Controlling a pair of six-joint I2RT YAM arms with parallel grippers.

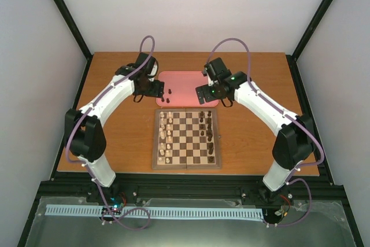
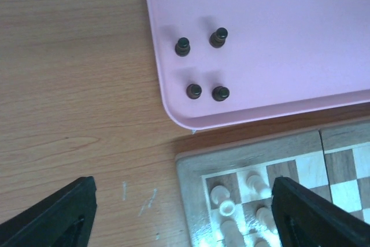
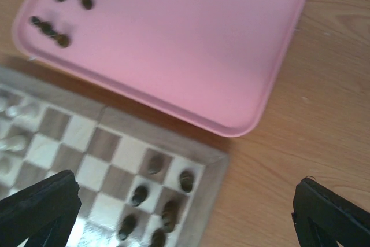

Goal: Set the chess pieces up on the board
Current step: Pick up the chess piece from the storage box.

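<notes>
The wooden board (image 1: 186, 163) lies mid-table. Dark chess pieces (image 1: 209, 137) stand along its right side and cream-white pieces (image 1: 165, 137) along its left. Several more dark pieces (image 2: 193, 91) stand in the near left corner of the pink tray (image 1: 188, 82); they also show in the right wrist view (image 3: 60, 40). My left gripper (image 2: 184, 218) is open and empty, hovering over the pink tray's left side. My right gripper (image 3: 185, 212) is open and empty above the pink tray's right side.
The pink tray (image 3: 173, 39) lies just behind the board, its near edge almost touching the board's border. Bare wooden table (image 2: 75, 85) lies left of the tray and right of the board (image 3: 324, 114). Black frame posts stand at the table's back corners.
</notes>
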